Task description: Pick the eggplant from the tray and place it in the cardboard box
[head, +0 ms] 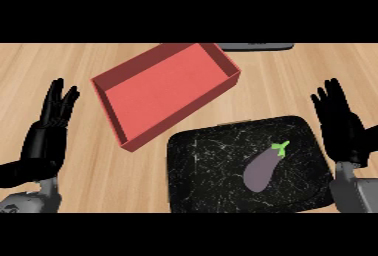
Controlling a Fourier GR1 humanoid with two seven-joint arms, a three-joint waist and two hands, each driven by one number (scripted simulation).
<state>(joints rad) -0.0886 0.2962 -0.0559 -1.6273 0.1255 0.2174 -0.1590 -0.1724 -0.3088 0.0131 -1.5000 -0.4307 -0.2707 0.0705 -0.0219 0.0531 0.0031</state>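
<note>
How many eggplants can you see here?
1. The eggplant lies on the black tray, toward the tray's right side, its green stem pointing up-right. The red box beside the tray shows none inside, and nothing in view looks able to hide another.

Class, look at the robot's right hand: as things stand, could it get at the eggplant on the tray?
Probably yes. The right hand is open beside the tray, and the eggplant lies uncovered just to its left, nothing standing between them.
</note>
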